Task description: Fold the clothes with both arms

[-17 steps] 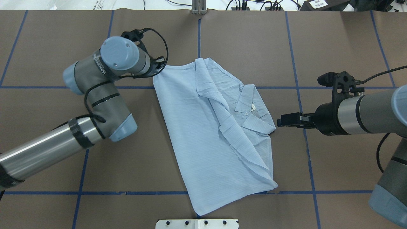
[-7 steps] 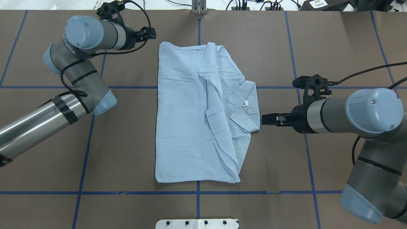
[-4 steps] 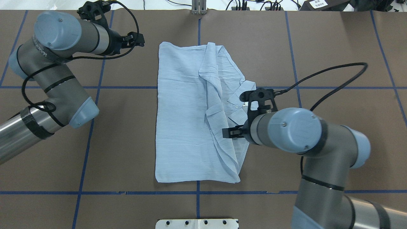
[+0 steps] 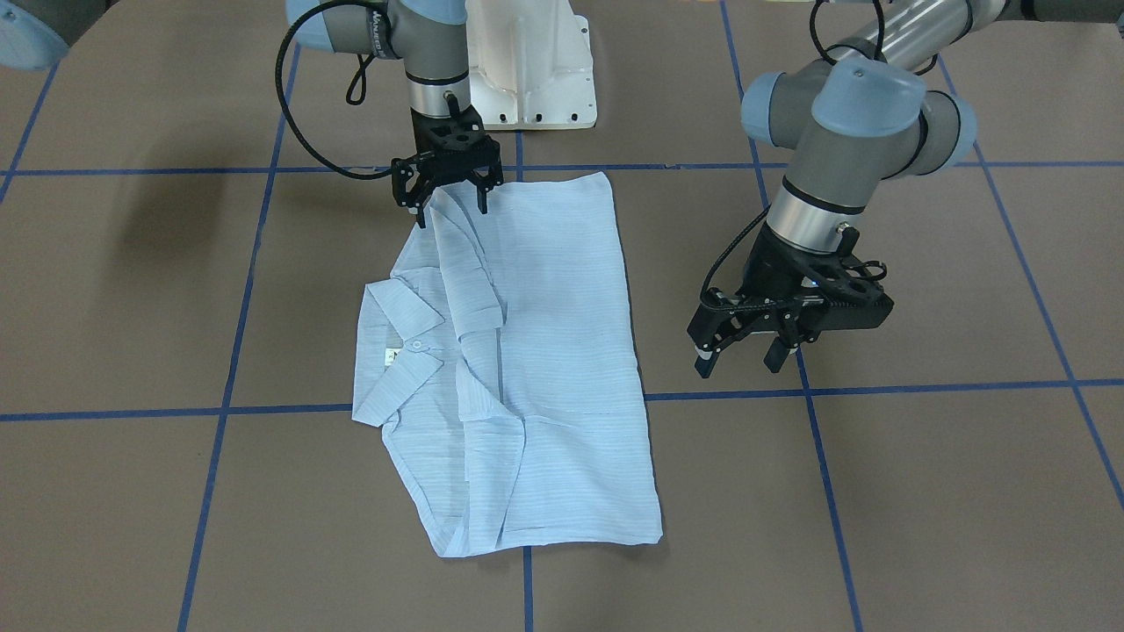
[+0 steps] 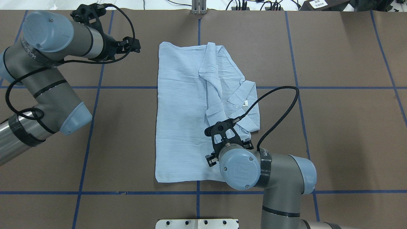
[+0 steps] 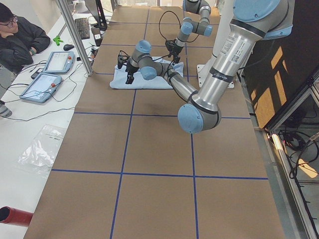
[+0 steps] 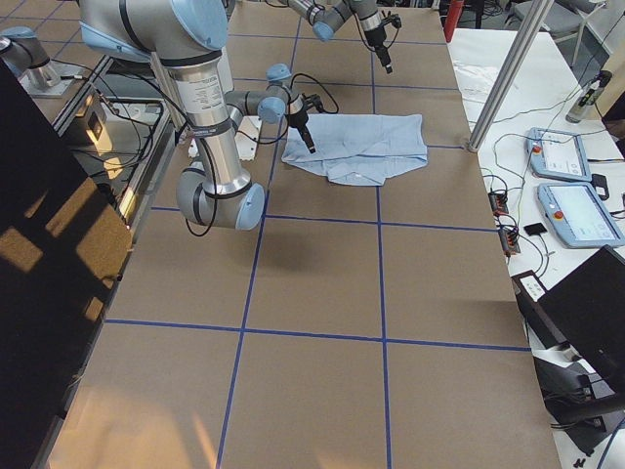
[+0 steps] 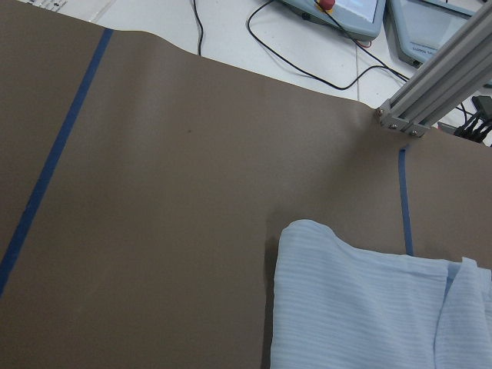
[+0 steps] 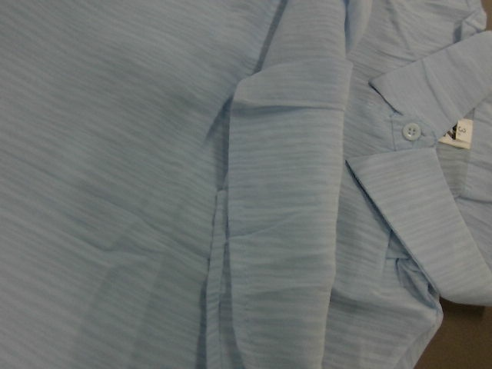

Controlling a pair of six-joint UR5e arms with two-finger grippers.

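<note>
Shirt (image 5: 181, 127) is squared up now. A couple of seconds back it lay skewed across the table (image 5: 334, 143) with the left gripper (image 4: 738, 360) at its far corner. Since then the cloth has been pulled straight along the blue tape lines (image 5: 127, 87), and the left gripper has let go and backed off sideways. It hangs over bare table beside the shirt's long edge, fingers spread wide, nothing in them.

The right gripper (image 4: 452, 213) made the bigger move. Half a second ago it was over by the collar (image 5: 244, 98); now it has swung round to the shirt's corner on the robot's side. It points straight down with its fingers apart, one on either side of the folded-in strip of cloth. It looks right at the fabric to me, but it hasn't pinched anything yet.

My read: the straightening is done and the next fold is being set up. The right one is lining up a grab, and the left has yet to pick its spot.

As for the shirt, it lies flat mid-table as a long rectangle, light blue with fine stripes, thin and a bit rumpled. One side is folded inward in a wrinkly band. The collar is spread open on the robot's right, with a white button (image 9: 412, 129) and a small neck label (image 9: 461, 132) showing.
</note>
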